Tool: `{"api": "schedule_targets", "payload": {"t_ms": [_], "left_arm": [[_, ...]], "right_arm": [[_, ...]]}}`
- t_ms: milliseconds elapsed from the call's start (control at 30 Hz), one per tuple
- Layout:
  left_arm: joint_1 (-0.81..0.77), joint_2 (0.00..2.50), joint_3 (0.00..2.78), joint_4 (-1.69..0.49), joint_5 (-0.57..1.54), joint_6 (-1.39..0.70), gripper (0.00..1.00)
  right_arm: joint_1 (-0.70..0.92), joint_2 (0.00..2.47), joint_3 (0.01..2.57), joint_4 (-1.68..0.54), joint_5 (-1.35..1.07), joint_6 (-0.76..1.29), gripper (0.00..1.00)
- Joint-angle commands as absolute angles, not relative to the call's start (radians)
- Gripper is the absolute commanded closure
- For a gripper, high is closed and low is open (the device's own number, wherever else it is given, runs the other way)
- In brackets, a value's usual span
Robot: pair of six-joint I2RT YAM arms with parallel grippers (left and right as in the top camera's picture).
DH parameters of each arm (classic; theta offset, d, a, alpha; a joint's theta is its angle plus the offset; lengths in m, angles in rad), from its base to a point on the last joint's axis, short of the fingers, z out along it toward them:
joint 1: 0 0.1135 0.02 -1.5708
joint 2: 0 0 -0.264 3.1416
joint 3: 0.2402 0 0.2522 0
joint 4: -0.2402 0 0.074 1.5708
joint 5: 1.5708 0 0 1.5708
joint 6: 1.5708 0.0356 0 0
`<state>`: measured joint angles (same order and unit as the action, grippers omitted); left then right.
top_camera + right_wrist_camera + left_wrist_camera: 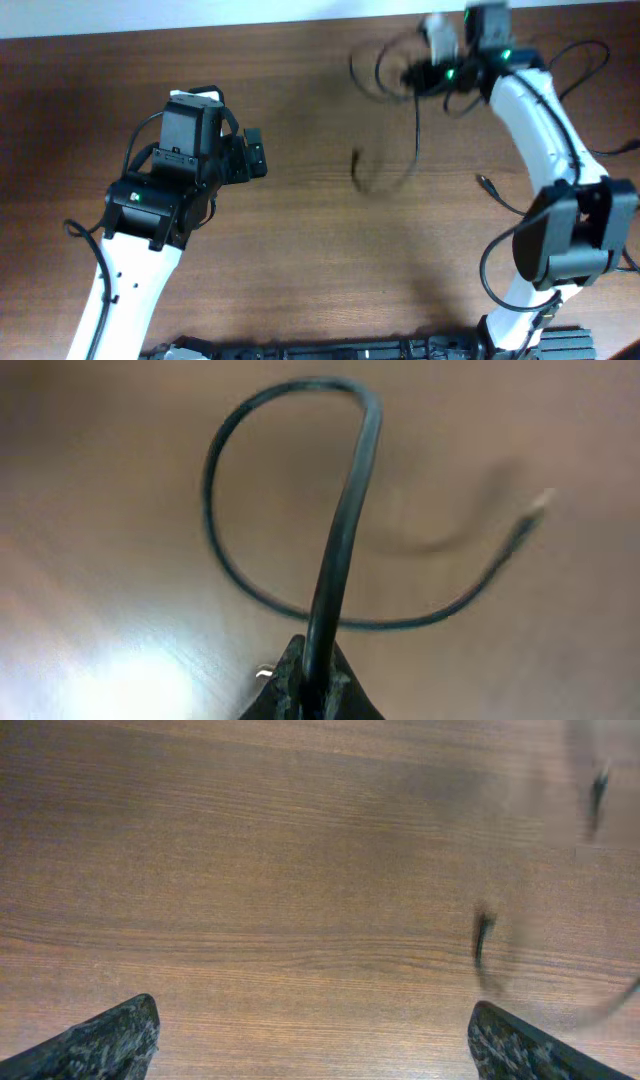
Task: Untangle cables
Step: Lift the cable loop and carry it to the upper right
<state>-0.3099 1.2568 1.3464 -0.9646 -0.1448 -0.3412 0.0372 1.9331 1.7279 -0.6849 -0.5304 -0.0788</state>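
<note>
And the right claw (310,672) is clamped tight on the black cable (345,510), up by the far edge of the table (300,260), right of centre. From that grip the cord's long run trails toward the table's middle and ends in a loose curl (362,172). The left claw (250,155) gapes wide and holds nothing, its mouth facing that curl across bare wood. For that free end, the left arm looks the nearer one.
</note>
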Motion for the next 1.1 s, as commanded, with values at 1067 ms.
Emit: {"api": "schedule_targets", "payload": {"t_ms": [1067], "left_arm": [[-0.305, 1.251, 1.349, -0.964, -0.138, -0.344, 0.01]], "right_arm": [[-0.197, 2.087, 2.132, -0.682, -0.046, -0.074, 0.96]]}}
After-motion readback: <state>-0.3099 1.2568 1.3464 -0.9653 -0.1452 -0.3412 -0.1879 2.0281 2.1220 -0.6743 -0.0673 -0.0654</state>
